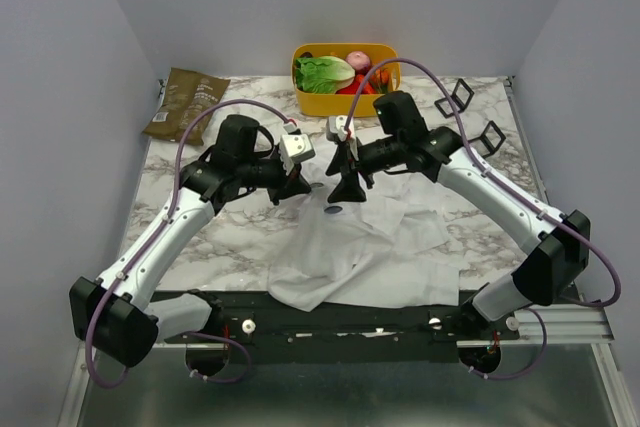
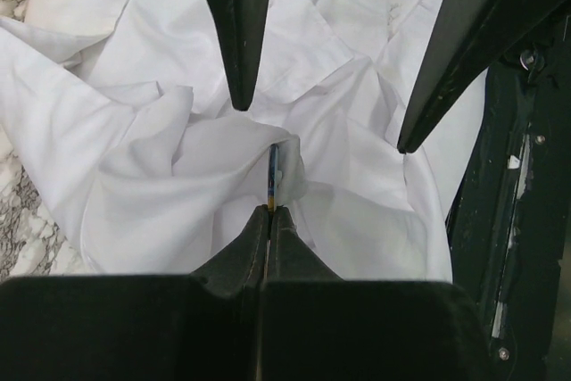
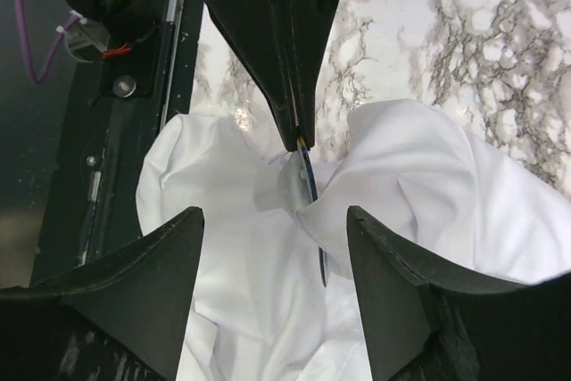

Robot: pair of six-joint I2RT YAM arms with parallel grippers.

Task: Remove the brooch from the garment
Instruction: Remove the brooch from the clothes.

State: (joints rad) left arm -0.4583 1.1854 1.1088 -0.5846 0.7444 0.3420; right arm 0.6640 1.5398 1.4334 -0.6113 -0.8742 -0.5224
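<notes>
The white shirt point(image 1: 360, 257) lies crumpled on the marble table near the front edge. The brooch point(image 1: 333, 210) is a thin dark blue disc near the shirt's middle. In the left wrist view my left gripper point(image 2: 270, 210) is shut on the brooch's edge point(image 2: 274, 171), and shirt cloth point(image 2: 178, 176) is bunched around it. My left gripper point(image 1: 297, 187) reaches in from the left. My right gripper point(image 1: 348, 187) is open and empty, its fingers to either side of the brooch above the cloth. The right wrist view shows it point(image 3: 272, 213) open over the brooch point(image 3: 308, 171) and the shirt point(image 3: 241, 310).
A yellow bin point(image 1: 318, 102) with lettuce and other vegetables stands at the back centre. A brown bag point(image 1: 185, 102) lies at the back left. Two black clips point(image 1: 455, 97) point(image 1: 490, 135) lie at the back right. A black rail point(image 1: 350, 315) runs along the near edge.
</notes>
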